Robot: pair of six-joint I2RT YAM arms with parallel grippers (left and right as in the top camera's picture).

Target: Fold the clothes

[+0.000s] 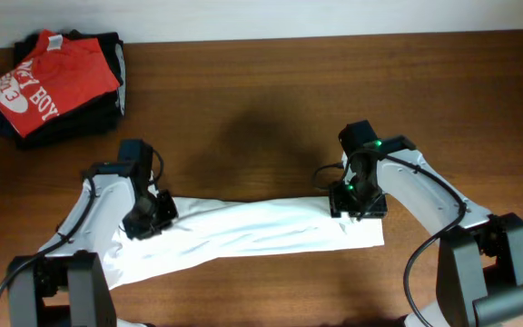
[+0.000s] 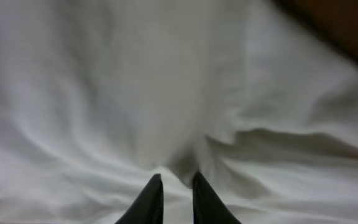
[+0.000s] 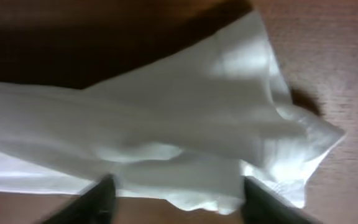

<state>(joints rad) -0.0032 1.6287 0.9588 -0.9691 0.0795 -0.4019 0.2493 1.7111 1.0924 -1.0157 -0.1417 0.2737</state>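
Note:
The clothes (image 1: 252, 232), a white T-shirt, lie gathered into a long crumpled strip across the front of the wooden table (image 1: 261, 100). My left gripper (image 1: 150, 218) is down on the strip's left part. In the left wrist view its dark fingers (image 2: 155, 198) stand almost together with a raised ridge of the white cloth (image 2: 135, 81) pinched at their tips. My right gripper (image 1: 357, 202) hovers over the strip's right end. In the right wrist view the right gripper (image 3: 179, 198) is open wide, and the shirt's edge (image 3: 185, 124) lies under and between its fingers (image 3: 101, 200). No print shows.
A red T-shirt with white lettering (image 1: 48, 82) lies on a stack of dark folded garments (image 1: 112, 68) at the back left corner. Bare wood runs behind the strip and along the front edge. A pale wall borders the table's far edge.

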